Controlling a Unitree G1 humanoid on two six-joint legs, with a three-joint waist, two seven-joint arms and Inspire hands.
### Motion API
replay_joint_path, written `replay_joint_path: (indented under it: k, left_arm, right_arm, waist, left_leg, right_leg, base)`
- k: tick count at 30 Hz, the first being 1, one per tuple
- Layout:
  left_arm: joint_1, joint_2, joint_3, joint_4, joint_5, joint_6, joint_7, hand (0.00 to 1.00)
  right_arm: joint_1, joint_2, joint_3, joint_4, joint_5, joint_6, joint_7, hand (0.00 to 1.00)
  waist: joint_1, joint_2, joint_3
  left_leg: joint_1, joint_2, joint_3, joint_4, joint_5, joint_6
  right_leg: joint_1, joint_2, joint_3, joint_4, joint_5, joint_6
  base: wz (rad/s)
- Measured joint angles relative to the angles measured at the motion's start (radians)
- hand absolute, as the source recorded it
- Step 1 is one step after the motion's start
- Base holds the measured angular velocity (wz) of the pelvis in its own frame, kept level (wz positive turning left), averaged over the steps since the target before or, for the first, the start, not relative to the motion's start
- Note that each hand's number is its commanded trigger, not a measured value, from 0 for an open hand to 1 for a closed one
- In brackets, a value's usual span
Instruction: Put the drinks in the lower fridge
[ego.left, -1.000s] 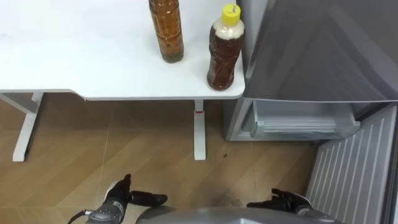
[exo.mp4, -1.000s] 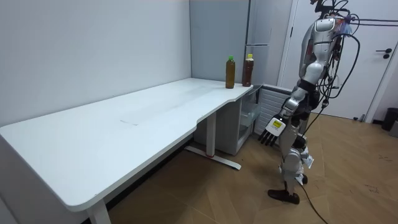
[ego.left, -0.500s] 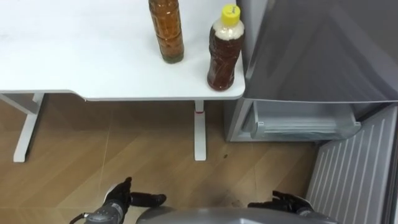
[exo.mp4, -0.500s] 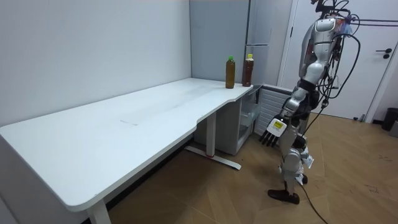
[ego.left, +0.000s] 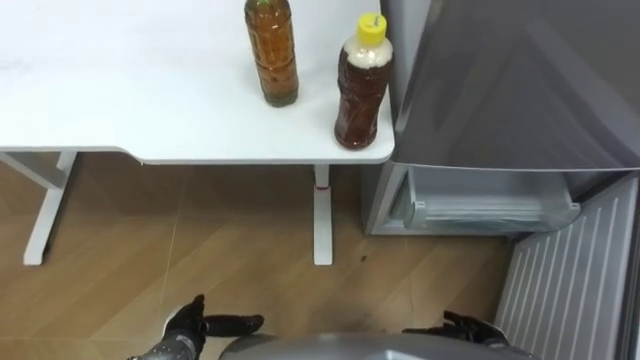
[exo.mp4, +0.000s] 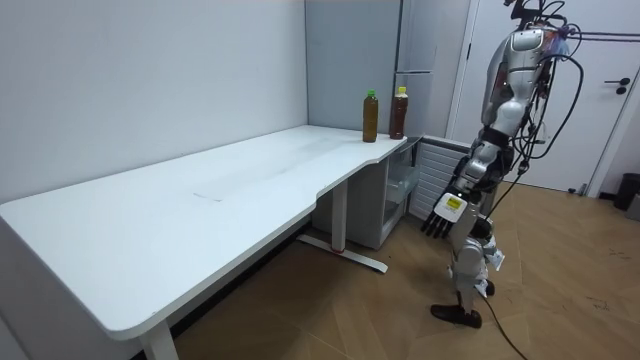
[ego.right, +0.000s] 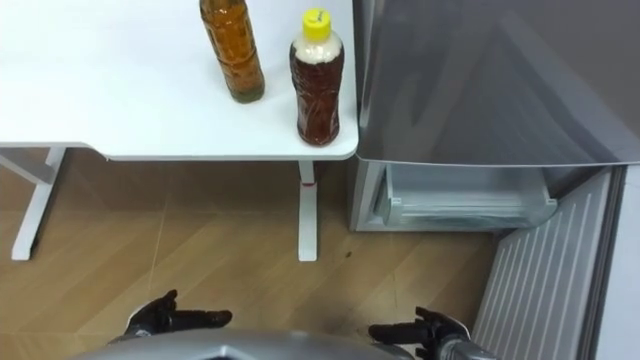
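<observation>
Two drinks stand upright at the right corner of the white table (ego.left: 120, 90): an amber bottle (ego.left: 272, 55) and, nearer the edge, a dark brown bottle with a yellow cap (ego.left: 362, 90). Just to their right is the grey fridge (ego.left: 510, 80), its lower compartment (ego.left: 490, 200) open. My left hand (ego.left: 190, 325) and right hand (ego.left: 470, 328) hang low over the wooden floor, both open and empty, well short of the bottles. In the room view I stand facing the fridge at the table's far end, left hand (exo.mp4: 443, 210) down by my side.
The lower fridge door (ego.left: 570, 270), ribbed inside, is swung out at the right. A white table leg (ego.left: 320, 215) stands below the bottles' corner, beside the fridge. Wooden floor lies between me and the table.
Both hands have sunk a little lower in the eye view, and the whole picture has shifted slightly. The bottles and the fridge door stand as before.
</observation>
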Motion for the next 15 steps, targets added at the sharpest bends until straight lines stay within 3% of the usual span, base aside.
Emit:
replay_joint_path:
  k: [6,11,15]
  left_arm:
    - [0.013,-0.005,0.04,0.003,-0.045,0.003,0.057,0.0]
    - [0.027,-0.005,0.172,0.004,-0.158,0.037,0.152,0.0]
    - [0.024,-0.004,0.244,-0.002,-0.269,0.037,0.24,0.0]
  right_arm:
    - [-0.002,-0.001,-0.012,0.012,-0.032,0.0,-0.001,0.0]
    - [-0.001,-0.001,-0.013,0.011,-0.033,0.021,-0.011,0.0]
    - [0.004,-0.001,-0.013,0.011,-0.033,0.023,-0.021,0.0]
  waist:
    - [0.005,-0.001,0.0076]
    - [0.011,-0.001,0.007]
    - [0.026,0.003,0.0048]
  left_leg:
    - [0.007,0.0,-0.003,0.001,-0.004,-0.001]
    - [0.011,0.0,0.001,0.01,-0.01,0.0]
    - [0.011,0.001,-0.001,0.025,-0.021,0.002]
  right_leg:
    - [0.005,0.001,0.003,-0.001,-0.001,-0.001]
    - [0.013,0.0,0.0,0.0,-0.002,0.0]
    - [0.023,-0.001,0.0,0.0,-0.003,0.002]
  base:
    - [-0.01]
    - [0.01]
    - [0.0]
